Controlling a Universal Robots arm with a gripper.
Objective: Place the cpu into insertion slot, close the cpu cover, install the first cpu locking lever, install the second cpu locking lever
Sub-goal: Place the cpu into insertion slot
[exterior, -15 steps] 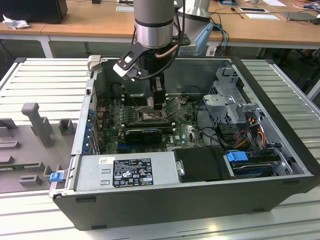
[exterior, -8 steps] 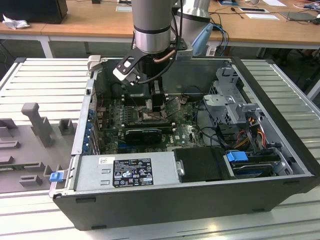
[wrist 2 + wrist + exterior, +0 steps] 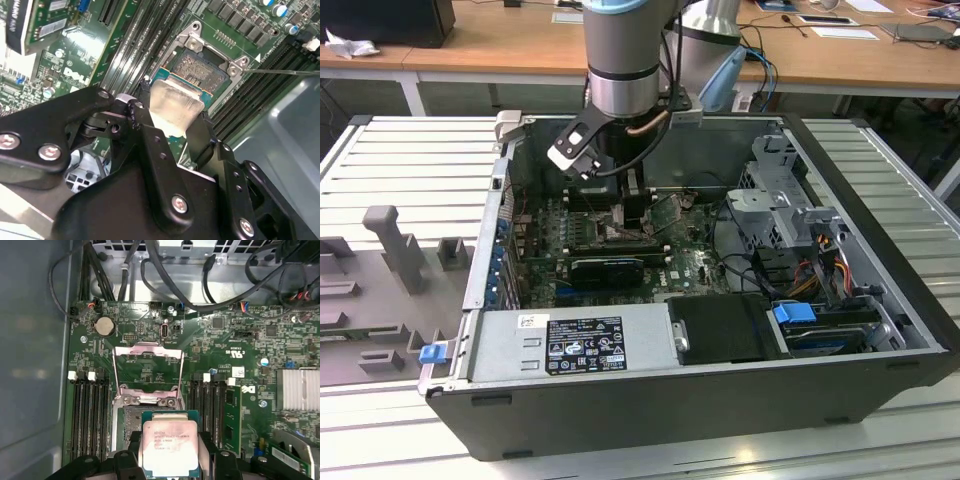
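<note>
Black-and-grey metal computer case [image 3: 720, 400]: lies on its side with the top open, on a ribbed metal bench [image 3: 410, 150].

Green motherboard [image 3: 695, 265]: covers the case floor.

Arm [image 3: 625, 60]: reaches straight down into the far middle of the case, slightly toward the exterior view's left.

Gripper [image 3: 172, 125]: black, with its fingers [image 3: 200, 137] clamped on two opposite edges of the cpu.

Cpu cover [image 3: 148, 351]: silver frame, standing open on the exterior view's right side of the socket.

Insertion slot [image 3: 202, 70]: its contact field is largely bare.

Cpu [image 3: 167, 447]: silver-topped, held just above the slot and apparently not seated.

Lever [image 3: 285, 72]: thin wire beside the socket, apparently unlatched.

Progress, as judged: placing the cpu is under way and no step is finished. Seating the chip, closing the cover and both levers are left.
</note>
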